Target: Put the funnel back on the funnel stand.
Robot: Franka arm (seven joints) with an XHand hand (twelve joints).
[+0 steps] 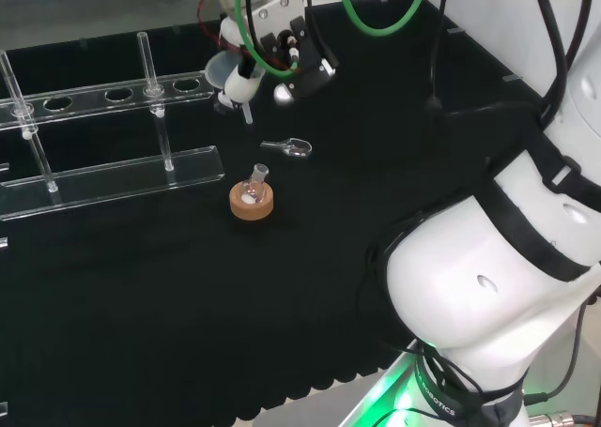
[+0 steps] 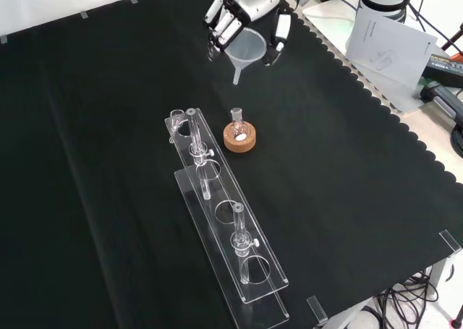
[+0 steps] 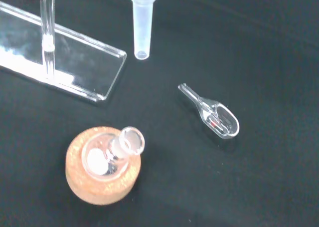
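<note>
Front view, left to right. Funnel stand (image 2: 224,220): clear, rigid, row of open holes, posts between them; it stands well apart from the funnel. Flask on cork ring (image 2: 239,137) sits just beside its far end. Funnel (image 2: 244,52): likely light, thin and slippery; robot hand (image 2: 246,11) grasps it at the cone rim, spout down, above the worktop (image 2: 347,199). Open cloth all round.

Black-clothed bench with glassware

The black cloth (image 2: 108,163) carries a clear funnel stand (image 2: 228,228) with a row of holes, a cork ring (image 2: 239,139) holding a small round flask (image 3: 112,154) just beside the stand's end, and a small glass scoop (image 3: 214,114) lying flat near the ring
</note>
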